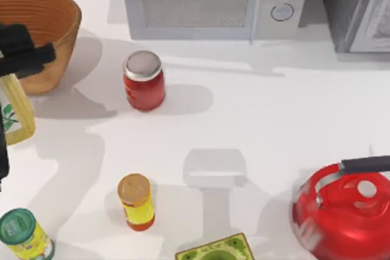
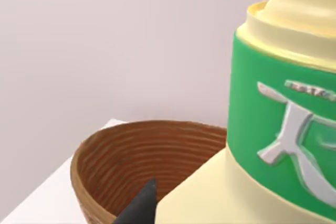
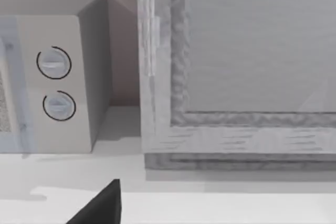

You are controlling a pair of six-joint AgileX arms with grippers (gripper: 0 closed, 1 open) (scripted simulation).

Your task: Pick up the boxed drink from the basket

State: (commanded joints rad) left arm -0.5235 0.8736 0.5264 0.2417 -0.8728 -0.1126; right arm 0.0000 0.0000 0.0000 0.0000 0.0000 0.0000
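One boxed drink hangs clamped in my left gripper at the table's nine o'clock edge, lifted clear of the single basket at ten o'clock. Its green band carries a silver mark I cannot read. One red jar stands near ten o'clock of centre; one kettle sits at four o'clock. Open white table lies between. Whether my right gripper's fingers are apart, I cannot tell.

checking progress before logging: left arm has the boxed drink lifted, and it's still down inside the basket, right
Not quite. In the top view the boxed drink hangs under the left gripper, outside the basket and in front of its rim. The left wrist view shows the basket behind the carton.
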